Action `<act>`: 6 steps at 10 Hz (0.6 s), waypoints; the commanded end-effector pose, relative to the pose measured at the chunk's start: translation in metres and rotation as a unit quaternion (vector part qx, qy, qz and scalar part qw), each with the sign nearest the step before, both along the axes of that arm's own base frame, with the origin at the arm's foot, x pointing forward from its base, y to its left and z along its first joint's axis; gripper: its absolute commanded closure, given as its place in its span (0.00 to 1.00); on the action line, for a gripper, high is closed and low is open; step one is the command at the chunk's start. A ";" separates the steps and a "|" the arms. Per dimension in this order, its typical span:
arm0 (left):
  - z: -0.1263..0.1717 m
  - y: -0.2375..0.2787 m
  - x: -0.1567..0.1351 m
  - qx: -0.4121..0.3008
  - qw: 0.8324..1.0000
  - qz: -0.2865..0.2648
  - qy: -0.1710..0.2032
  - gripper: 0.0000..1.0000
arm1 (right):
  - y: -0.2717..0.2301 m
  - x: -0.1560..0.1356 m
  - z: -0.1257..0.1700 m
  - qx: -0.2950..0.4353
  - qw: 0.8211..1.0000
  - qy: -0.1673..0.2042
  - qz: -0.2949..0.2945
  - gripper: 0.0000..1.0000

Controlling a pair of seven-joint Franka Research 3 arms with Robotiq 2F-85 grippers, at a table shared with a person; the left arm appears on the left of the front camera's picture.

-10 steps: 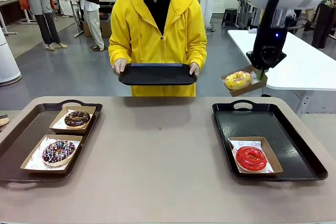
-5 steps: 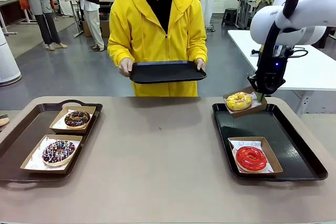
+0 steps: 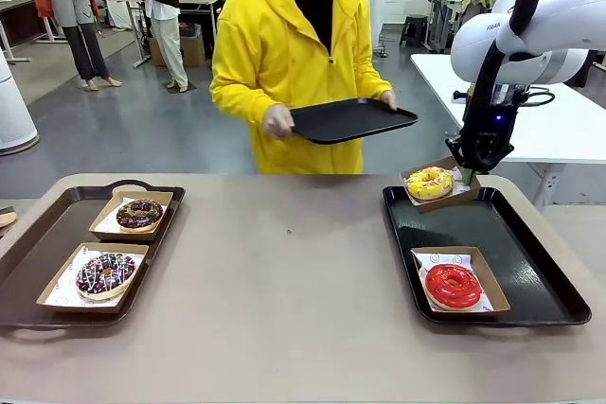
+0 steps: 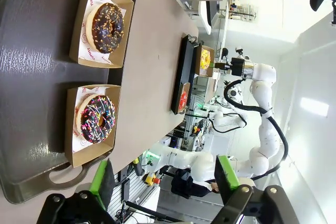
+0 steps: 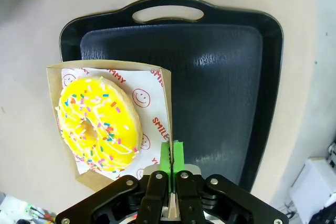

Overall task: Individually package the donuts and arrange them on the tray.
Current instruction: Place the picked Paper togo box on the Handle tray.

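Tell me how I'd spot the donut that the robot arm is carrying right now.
Find the black tray on the table's right side. Above its far left corner, the right gripper pinches the edge of a brown paper box. In that box sits the yellow donut with coloured sprinkles; the red donut lies boxed on the tray.

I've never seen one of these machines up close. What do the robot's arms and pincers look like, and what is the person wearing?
The right arm is glossy white with rounded joints and a black cable. Each gripper is black metal with two green-padded fingers. The person wears a bright yellow hooded jacket over a black top.
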State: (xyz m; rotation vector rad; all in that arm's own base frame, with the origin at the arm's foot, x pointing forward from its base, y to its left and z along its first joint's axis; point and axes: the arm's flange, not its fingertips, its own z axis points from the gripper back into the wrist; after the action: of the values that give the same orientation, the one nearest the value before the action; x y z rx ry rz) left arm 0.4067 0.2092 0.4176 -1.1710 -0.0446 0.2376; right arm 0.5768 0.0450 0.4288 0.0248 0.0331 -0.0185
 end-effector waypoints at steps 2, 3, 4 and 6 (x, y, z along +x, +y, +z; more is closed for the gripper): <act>0.000 0.001 -0.002 0.002 1.000 -0.005 -0.006 0.00 | 0.000 0.001 0.005 -0.004 1.000 0.002 0.002 0.98; 0.000 0.001 -0.002 0.002 1.000 -0.005 -0.006 0.00 | 0.000 0.000 0.000 0.000 1.000 0.000 0.000 0.98; 0.000 0.001 -0.002 0.002 1.000 -0.005 -0.006 0.00 | -0.012 -0.004 -0.007 -0.003 1.000 -0.011 0.010 0.98; 0.000 0.001 -0.002 0.002 1.000 -0.005 -0.006 0.00 | -0.036 -0.015 -0.019 -0.008 1.000 -0.023 0.012 0.98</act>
State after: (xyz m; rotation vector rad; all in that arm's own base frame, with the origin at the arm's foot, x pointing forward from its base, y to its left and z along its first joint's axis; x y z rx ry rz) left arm 0.4067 0.2092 0.4176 -1.1710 -0.0447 0.2375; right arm 0.5742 0.0238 0.4176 0.0207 0.0204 -0.0201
